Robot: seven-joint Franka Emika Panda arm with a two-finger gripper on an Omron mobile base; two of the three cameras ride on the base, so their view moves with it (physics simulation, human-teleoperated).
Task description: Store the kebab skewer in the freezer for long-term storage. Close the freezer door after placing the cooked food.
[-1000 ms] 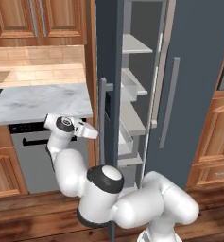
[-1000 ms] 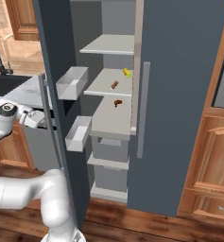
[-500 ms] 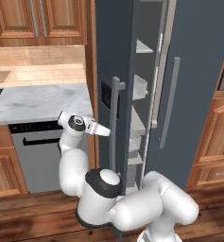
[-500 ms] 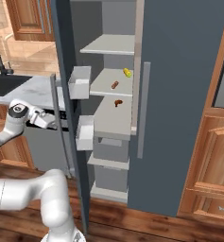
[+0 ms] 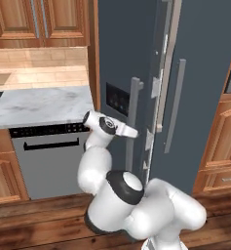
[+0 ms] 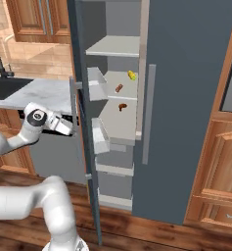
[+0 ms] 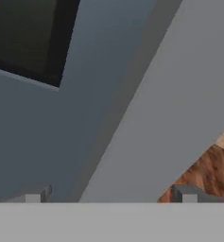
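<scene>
The kebab skewer [image 6: 131,75] is a tiny brown piece lying on a middle shelf inside the freezer [image 6: 118,122]. The freezer door [image 5: 124,73] stands partly ajar, its black panel [image 5: 117,98] and long grey bar handle [image 5: 134,122] facing outward. My gripper [image 5: 133,133] is open and pressed against the door's outer face at the handle. In the hand view the handle [image 7: 151,108] runs diagonally between my spread fingertips [image 7: 35,195]. From the right base view the gripper [image 6: 68,129] sits just outside the door's edge [image 6: 83,147], and nothing is held.
Two small brown items [image 6: 119,88] lie on the freezer shelves. Grey bins [image 6: 97,83] hang on the door's inner side. A marble counter [image 5: 39,102] over a dishwasher [image 5: 48,156] lies left of the door. The fridge's right door [image 5: 204,88] is shut.
The freezer door has swung well toward shut, narrowing the gap. My gripper has travelled rightward with the door, staying at its handle and still open.
</scene>
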